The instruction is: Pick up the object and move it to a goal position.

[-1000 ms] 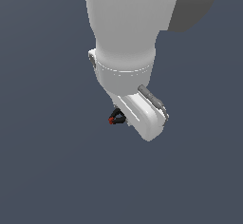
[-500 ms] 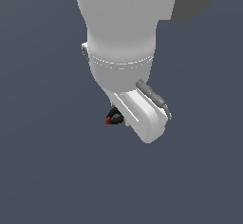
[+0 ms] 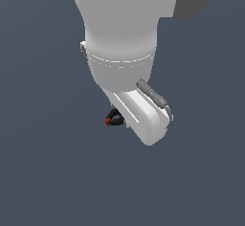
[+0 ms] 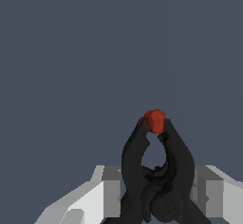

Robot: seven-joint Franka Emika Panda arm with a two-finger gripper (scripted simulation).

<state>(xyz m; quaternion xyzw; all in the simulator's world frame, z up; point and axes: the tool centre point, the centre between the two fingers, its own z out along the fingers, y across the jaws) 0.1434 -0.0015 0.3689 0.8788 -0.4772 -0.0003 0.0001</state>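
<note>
A bare simulated space, seemingly: flat grey backdrop [image 3: 43, 172] everywhere, no furnishings to place it.

The white arm [image 3: 122, 52] hides all but the black object [image 3: 113, 118].

No readable text, label, brand, number or sign found in either view; only plain unmarked surfaces are shown on arm and background.

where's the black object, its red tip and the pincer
black object [image 4: 156, 180], wrist view, on its dark body between the grey fingers.
red tip [image 4: 154, 120], wrist view, on the red end where the two prongs meet.
pincer [image 3: 116, 119], exterior view, midway between its fingertips, mostly hidden behind the white hand.
</note>
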